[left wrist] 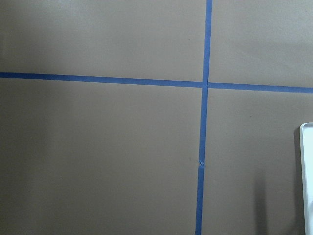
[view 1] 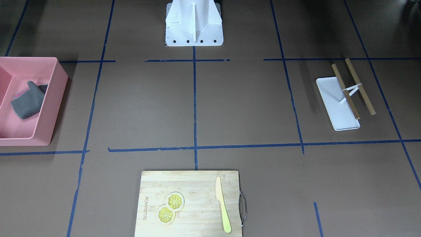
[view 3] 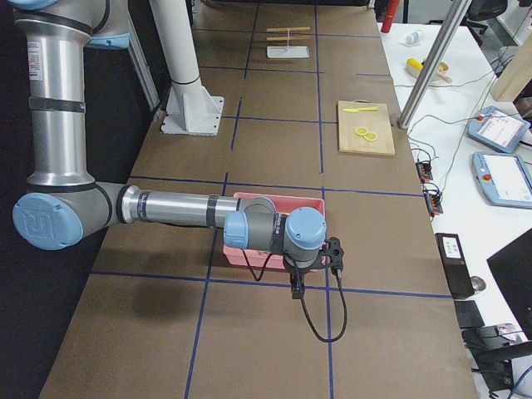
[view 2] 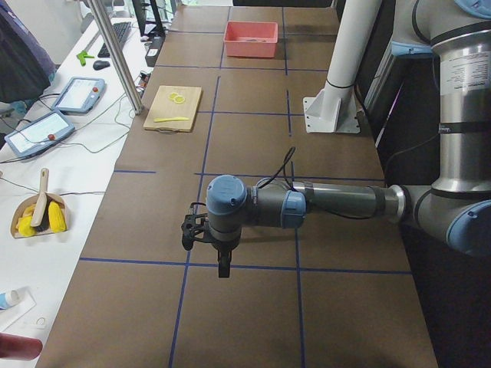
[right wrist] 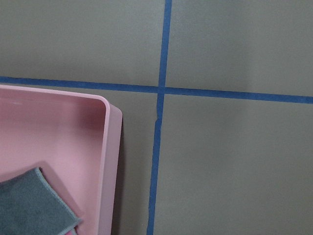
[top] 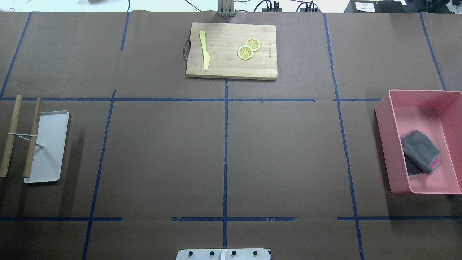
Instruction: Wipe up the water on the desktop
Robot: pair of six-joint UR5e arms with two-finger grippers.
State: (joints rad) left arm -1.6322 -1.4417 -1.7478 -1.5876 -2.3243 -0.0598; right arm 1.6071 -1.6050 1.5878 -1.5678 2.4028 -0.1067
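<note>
The desktop (top: 162, 155) is a dark-brown surface crossed by blue tape lines (view 1: 195, 108). I see no water on it in any view. A grey cloth (top: 420, 151) lies folded in a pink bin (top: 383, 144) at the robot's right; the right wrist view shows its corner (right wrist: 29, 208). My left gripper (view 2: 222, 267) hangs above the desktop near the left end, by a tape crossing. My right gripper (view 3: 297, 289) hangs just beyond the pink bin (view 3: 278, 199) at the right end. Both show only in the side views, so I cannot tell whether they are open.
A bamboo cutting board (top: 231, 66) with a yellow knife (top: 205, 50) and two lemon slices (top: 248, 49) lies at the far middle. A white tray (top: 50, 151) and two wooden sticks (top: 11, 137) lie at the left. The white robot base (view 1: 194, 24) stands at the near edge.
</note>
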